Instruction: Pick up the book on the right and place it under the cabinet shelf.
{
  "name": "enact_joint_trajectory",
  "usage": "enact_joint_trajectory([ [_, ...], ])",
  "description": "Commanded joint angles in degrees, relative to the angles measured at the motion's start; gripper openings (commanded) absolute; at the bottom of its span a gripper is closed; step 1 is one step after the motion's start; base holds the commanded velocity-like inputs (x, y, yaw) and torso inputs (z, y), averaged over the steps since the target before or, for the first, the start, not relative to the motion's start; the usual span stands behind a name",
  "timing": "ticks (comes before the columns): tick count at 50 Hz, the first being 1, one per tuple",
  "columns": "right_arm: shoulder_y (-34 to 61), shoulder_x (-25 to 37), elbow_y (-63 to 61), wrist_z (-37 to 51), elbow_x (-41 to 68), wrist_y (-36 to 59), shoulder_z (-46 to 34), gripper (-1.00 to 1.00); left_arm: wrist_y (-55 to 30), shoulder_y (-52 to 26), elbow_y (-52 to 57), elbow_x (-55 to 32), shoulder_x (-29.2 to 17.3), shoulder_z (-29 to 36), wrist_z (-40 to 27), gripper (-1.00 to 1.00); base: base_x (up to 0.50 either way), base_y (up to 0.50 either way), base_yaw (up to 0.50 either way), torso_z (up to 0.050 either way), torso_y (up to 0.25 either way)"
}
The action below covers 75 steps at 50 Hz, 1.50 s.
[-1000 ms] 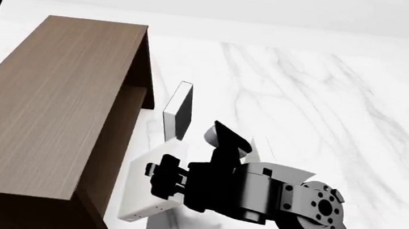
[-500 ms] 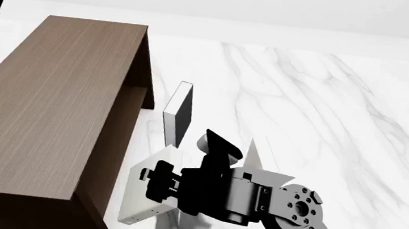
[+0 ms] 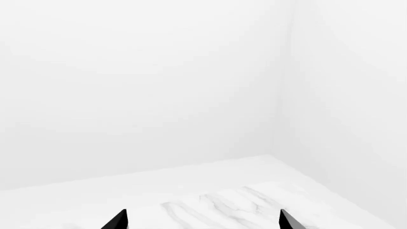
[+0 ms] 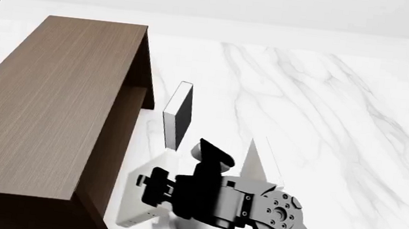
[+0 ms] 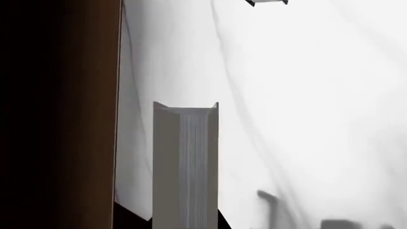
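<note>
The thin off-white hardback book (image 4: 143, 191) is clamped on edge in the black right gripper (image 4: 153, 186), just at three o'clock of the dark-brown wood-grain cabinet (image 4: 45, 109), so it can be slid beneath the shelf. The left gripper's (image 3: 200, 222) jaws are spread, empty.

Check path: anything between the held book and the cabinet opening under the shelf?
Nothing visible. The right gripper holds the book right beside the cabinet side, with bare floor between. The black-faced book stands farther back, off the path. The shelf itself is in view.
</note>
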Motion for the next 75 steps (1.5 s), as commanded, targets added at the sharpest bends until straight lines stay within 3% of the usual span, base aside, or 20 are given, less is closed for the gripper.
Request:
enact_joint_trajectory([
  [1, -0.4, -2.1, 4.3, -6.5, -2.5, -1.6, -1.0, -1.0, -0.1, -0.2, -0.2, 0.0, -0.2, 0.3, 0.1, 1.0, 0.0, 0.0, 0.0, 0.0, 0.0],
  [18, 0.7, -5.6, 14.9, -14.0, -7.2, -4.5, -3.8, -1.0, -0.3, 0.0, -0.7, 0.9, 0.0, 1.0, 0.6, 1.0, 0.0, 0.0, 0.0, 0.0, 0.0],
  [32, 0.7, -5.7, 17.8, -13.1, -9.9, -6.1, -6.2, -1.0, -0.1, 0.5, -0.6, 1.2, -0.1, 0.9, 1.0, 1.0, 0.0, 0.0, 0.0, 0.0, -0.001],
  [33, 0.7, -5.7, 17.8, -12.8, -10.1, -6.1, -6.5, 1.0, -0.1, 0.5, -0.6, 1.2, -0.1, 0.9, 1.0, 1.0, 0.01, 0.0, 0.0, 0.0, 0.0],
  [54, 2.5, -3.6, 14.4, -8.2, -11.9, -6.0, -8.7, 1.0, 0.1, -0.2, -0.6, 1.2, 0.0, 1.5, 1.0, 1.0, 0.0, 0.0, 0.0, 0.0, 0.0],
  [75, 1.8, 4.6, -3.8, -1.2, -14.8, -5.9, -9.8, 1.0, 0.1, -0.8, -0.7, 1.6, 0.4, 1.9, 1.6, 1.0, 0.0, 0.0, 0.0, 0.0, 0.0],
])
